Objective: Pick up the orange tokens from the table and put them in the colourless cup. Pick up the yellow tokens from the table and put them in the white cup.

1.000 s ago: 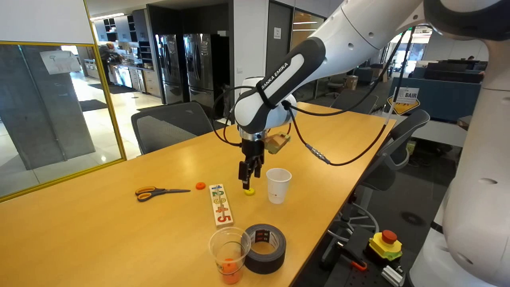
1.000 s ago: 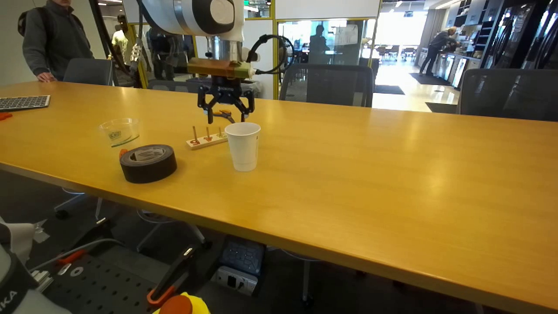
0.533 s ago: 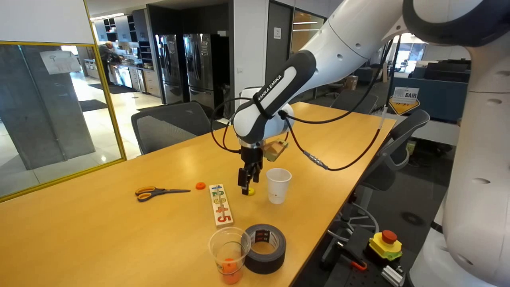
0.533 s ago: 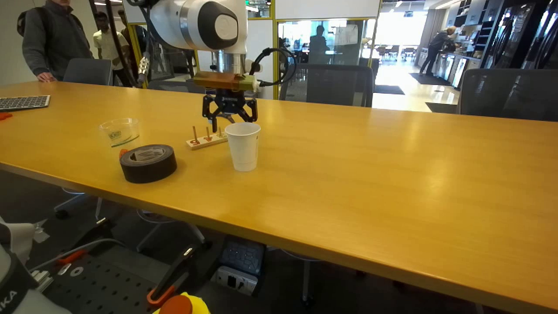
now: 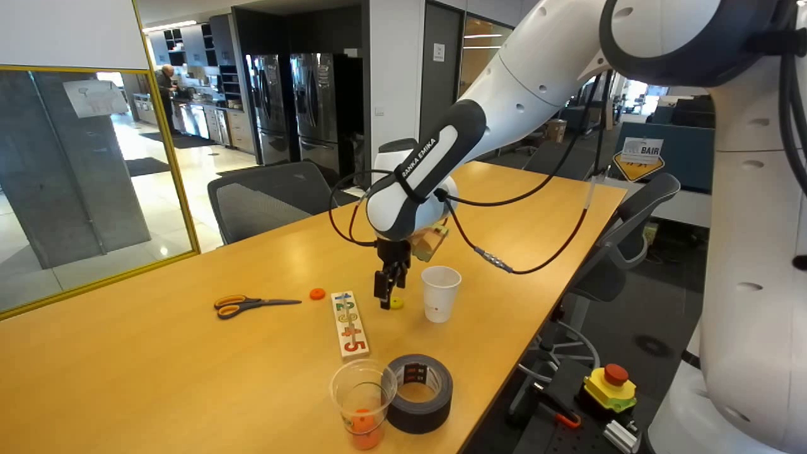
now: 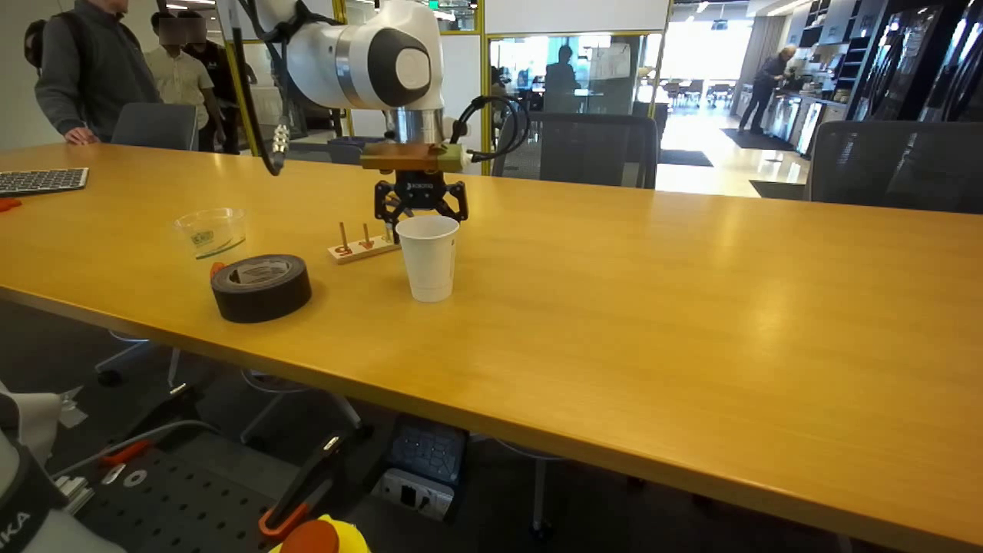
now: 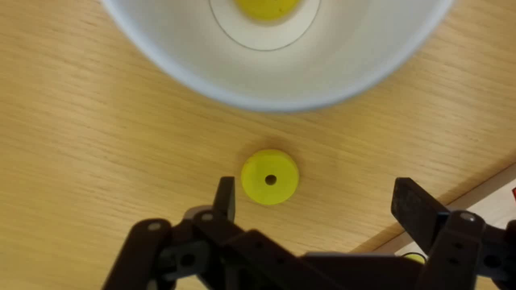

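My gripper (image 7: 315, 179) stands open low over the table, nothing held. A yellow token (image 7: 270, 177) with a centre hole lies flat on the wood, much nearer the left fingertip in the wrist view. The white cup (image 5: 441, 293) is upright close beside that token. Looking into the cup from the wrist, I see yellow (image 7: 268, 8) on its bottom. One orange token (image 5: 317, 294) rests on the table beyond the number board. Orange tokens (image 5: 364, 430) sit inside the colourless cup (image 5: 348, 392). In an exterior view the white cup (image 6: 428, 261) hides part of the gripper's fingers.
A number board with pegs (image 5: 350, 325) lies just beside the gripper. Black tape (image 5: 419, 403) touches or nearly touches the colourless cup. Orange-handled scissors (image 5: 243, 305) lie farther off, and a keyboard (image 6: 42, 180) is at the table's far end.
The arm has come down toward the table, bringing the open fingers close to the yellow token and partly behind the white cup in an exterior view. Cups and tokens have stayed put.
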You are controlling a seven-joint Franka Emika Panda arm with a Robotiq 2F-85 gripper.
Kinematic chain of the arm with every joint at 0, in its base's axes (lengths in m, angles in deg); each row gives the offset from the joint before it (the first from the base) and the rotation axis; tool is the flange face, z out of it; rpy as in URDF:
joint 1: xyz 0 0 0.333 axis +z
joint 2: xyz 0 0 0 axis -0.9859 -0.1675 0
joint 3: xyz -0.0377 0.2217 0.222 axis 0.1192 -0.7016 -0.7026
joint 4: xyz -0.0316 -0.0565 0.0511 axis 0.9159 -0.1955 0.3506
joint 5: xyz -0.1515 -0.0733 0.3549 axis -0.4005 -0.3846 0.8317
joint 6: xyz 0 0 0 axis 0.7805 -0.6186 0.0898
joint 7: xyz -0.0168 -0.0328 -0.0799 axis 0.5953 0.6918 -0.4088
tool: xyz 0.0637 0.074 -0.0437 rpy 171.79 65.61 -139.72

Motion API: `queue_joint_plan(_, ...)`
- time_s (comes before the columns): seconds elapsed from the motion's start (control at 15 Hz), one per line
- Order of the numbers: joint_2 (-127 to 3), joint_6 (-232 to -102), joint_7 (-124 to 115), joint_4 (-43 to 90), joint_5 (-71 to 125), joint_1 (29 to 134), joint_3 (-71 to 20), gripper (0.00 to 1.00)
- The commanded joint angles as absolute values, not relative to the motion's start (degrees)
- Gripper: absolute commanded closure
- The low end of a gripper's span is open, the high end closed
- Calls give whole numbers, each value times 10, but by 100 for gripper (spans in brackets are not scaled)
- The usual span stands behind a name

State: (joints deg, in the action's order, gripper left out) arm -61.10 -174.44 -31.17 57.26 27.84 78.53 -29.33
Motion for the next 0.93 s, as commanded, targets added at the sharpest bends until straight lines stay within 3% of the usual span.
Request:
queue_joint_plan(0.0, -636, -1758, -286, 545, 247, 783, -289, 0)
queue_joint_plan(0.8, -674, -1761, -273, 521, 247, 771, -289, 0)
queue_joint_plan(0.87, -674, -1761, -272, 520, 248, 771, -289, 25)
